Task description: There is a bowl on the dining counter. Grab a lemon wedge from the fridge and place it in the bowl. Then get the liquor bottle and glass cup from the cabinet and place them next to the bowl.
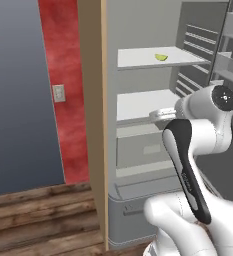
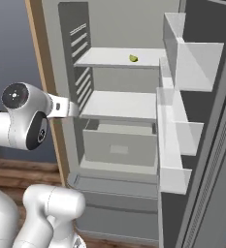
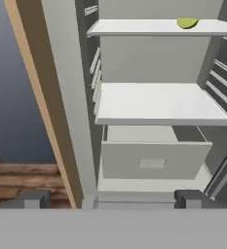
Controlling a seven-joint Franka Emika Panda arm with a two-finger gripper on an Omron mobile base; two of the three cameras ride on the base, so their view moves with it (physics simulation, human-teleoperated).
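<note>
The fridge (image 2: 124,29) stands open in front of me, its door (image 2: 201,145) swung to the right. The lemon wedge (image 3: 187,22) is small and yellow-green and lies on the upper white shelf, toward the right (image 1: 161,57) (image 2: 133,58). My gripper (image 3: 112,199) is open with nothing between its fingers. It sits in front of the fridge, about level with the middle shelf, below the wedge and to its left. The bowl, dining counter, liquor bottle, glass cup and cabinet are out of view.
A bare white middle shelf (image 3: 159,102) sits between the drawer and the wedge's shelf. A tan wood panel (image 1: 93,120) flanks the fridge's left side. The door's white bins (image 2: 182,131) jut out on the right. The floor (image 1: 33,220) is wood planks.
</note>
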